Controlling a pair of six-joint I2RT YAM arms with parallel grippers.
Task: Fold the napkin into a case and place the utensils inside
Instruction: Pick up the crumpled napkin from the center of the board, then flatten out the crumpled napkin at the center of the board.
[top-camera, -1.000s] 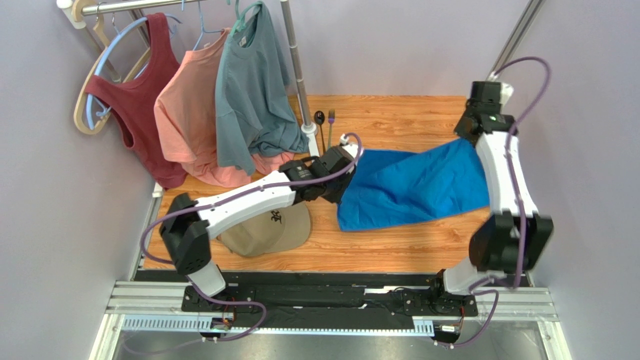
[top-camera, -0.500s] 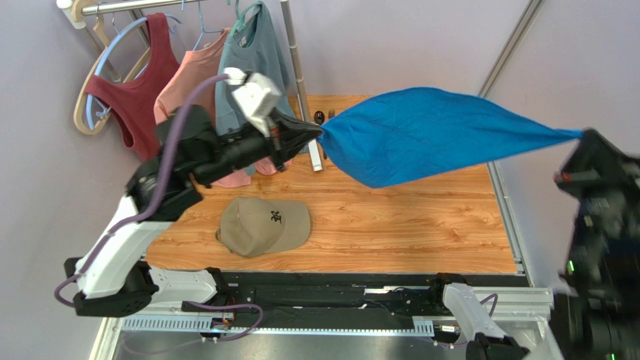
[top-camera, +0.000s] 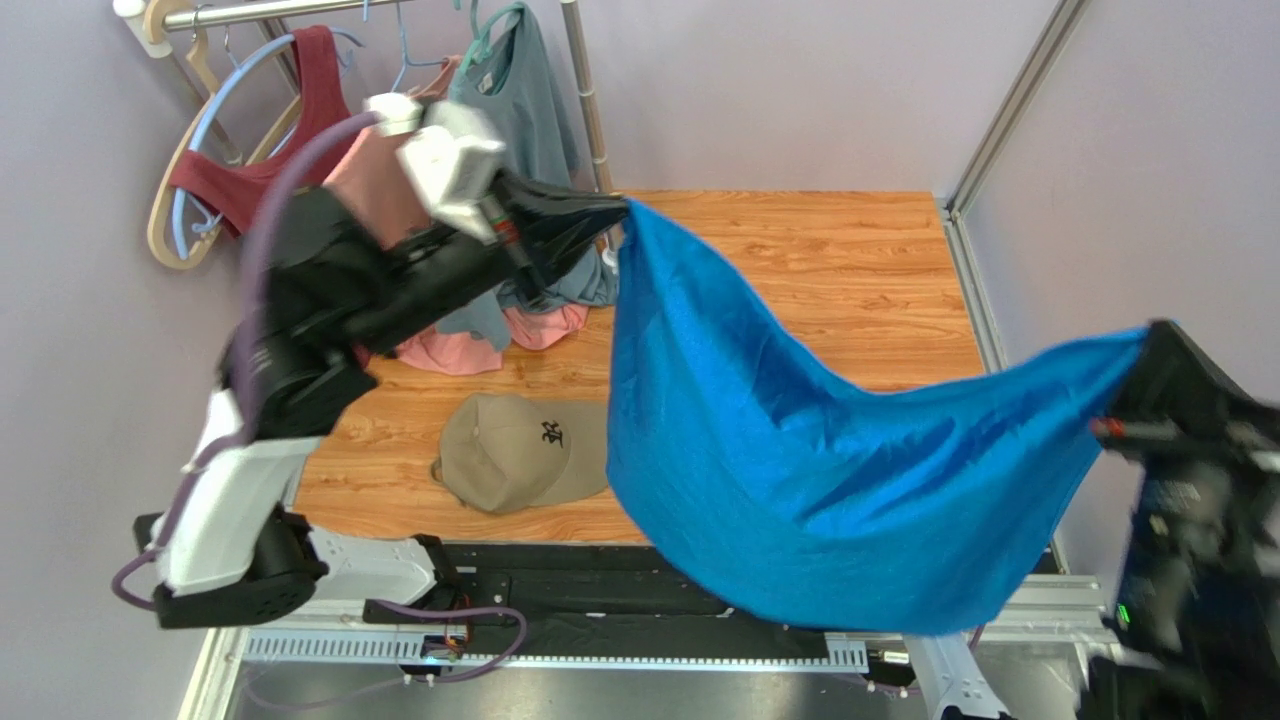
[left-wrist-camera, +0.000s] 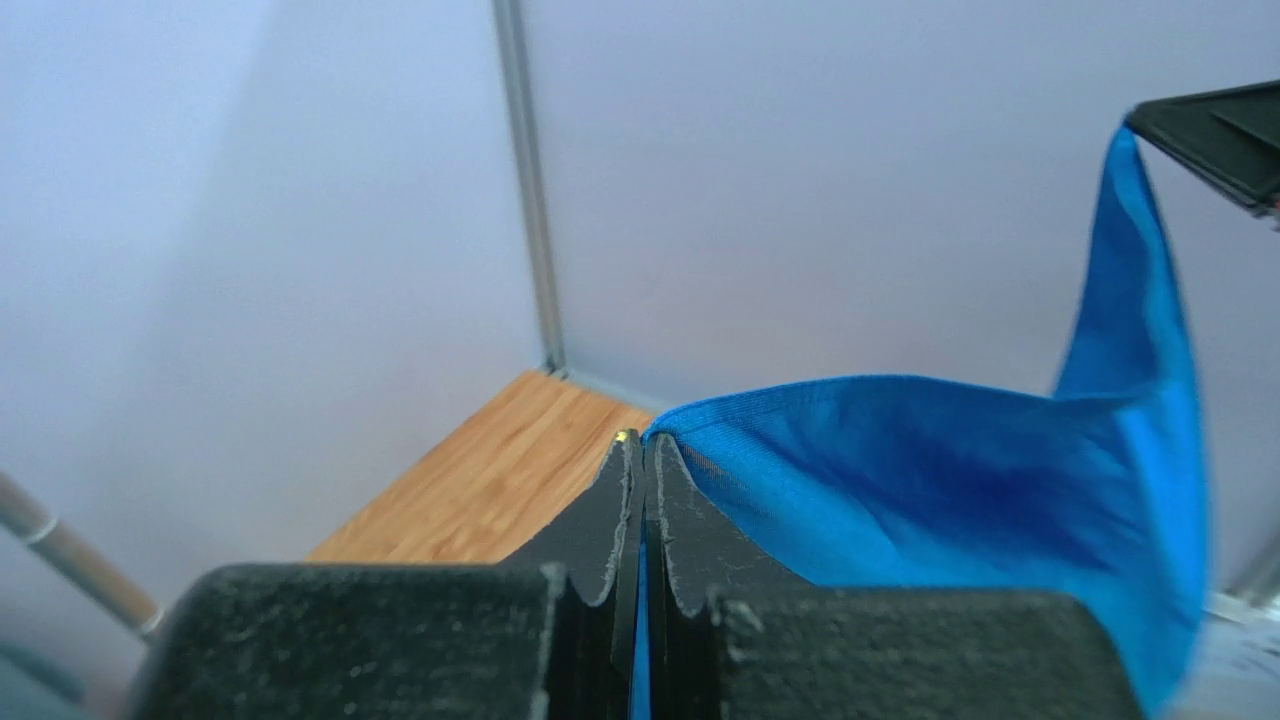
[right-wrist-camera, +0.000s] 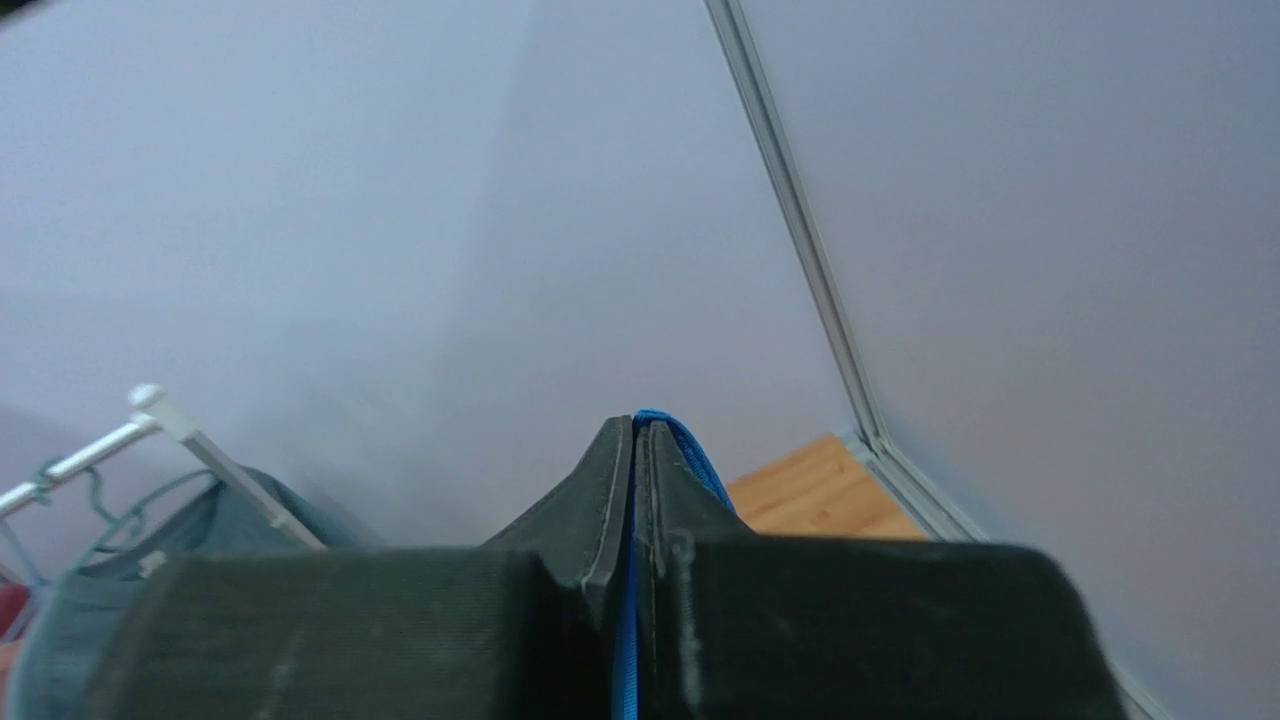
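Note:
The bright blue napkin (top-camera: 812, 465) hangs in the air between both arms, spread wide and sagging low over the table's near half. My left gripper (top-camera: 619, 210) is raised near the clothes rack and shut on one corner; in the left wrist view the blue cloth (left-wrist-camera: 962, 480) runs between the closed fingers (left-wrist-camera: 684, 525). My right gripper (top-camera: 1145, 348) is raised at the far right and shut on the opposite corner, with a blue edge (right-wrist-camera: 672, 438) showing at its closed tips. The utensils are hidden. No folded case shows.
A tan cap (top-camera: 526, 450) lies on the wooden table (top-camera: 842, 255) at the near left. Shirts hang on a rack (top-camera: 585, 90) at the back left, a grey-teal one (top-camera: 526, 90) just behind the left gripper. Walls close in on both sides.
Both arms rose from the table with the napkin's corners. Since half a second ago the cloth has swung toward the camera and billowed open downward.

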